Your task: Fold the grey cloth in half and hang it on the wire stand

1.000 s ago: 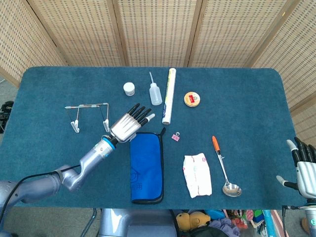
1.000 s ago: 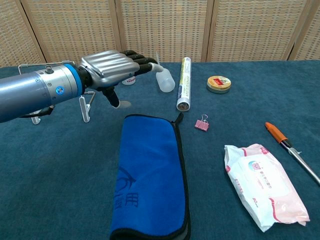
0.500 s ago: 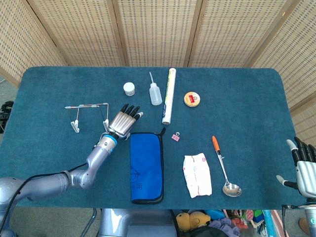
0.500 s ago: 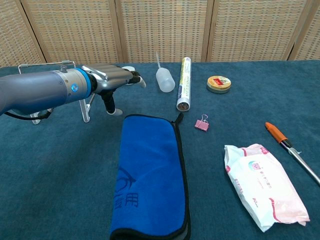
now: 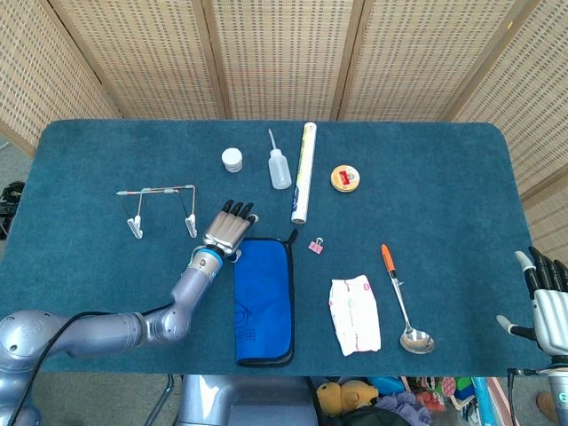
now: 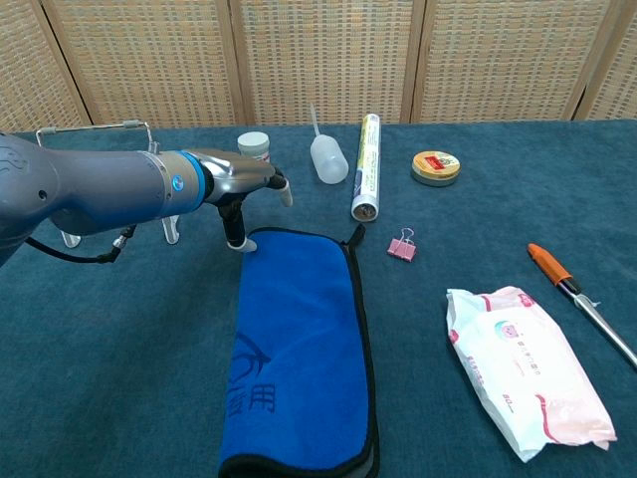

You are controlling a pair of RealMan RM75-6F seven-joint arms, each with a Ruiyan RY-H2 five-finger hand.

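Fingers spread, left hand (image 5: 228, 230) is touching the blue cloth's (image 6: 299, 349) far-left corner; right hand (image 5: 549, 306) is idling open, far right.

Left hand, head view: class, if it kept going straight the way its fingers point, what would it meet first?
Probably the squeeze bottle. The left hand points up and slightly right over bare table; depth is unclear, so it might pass just beside it.

Place: a robot test room, staged
Backdrop: woven folding screens (image 5: 284, 53) closing off the table
Surface: table (image 5: 444, 177) under teal carpet, odd household items scattered
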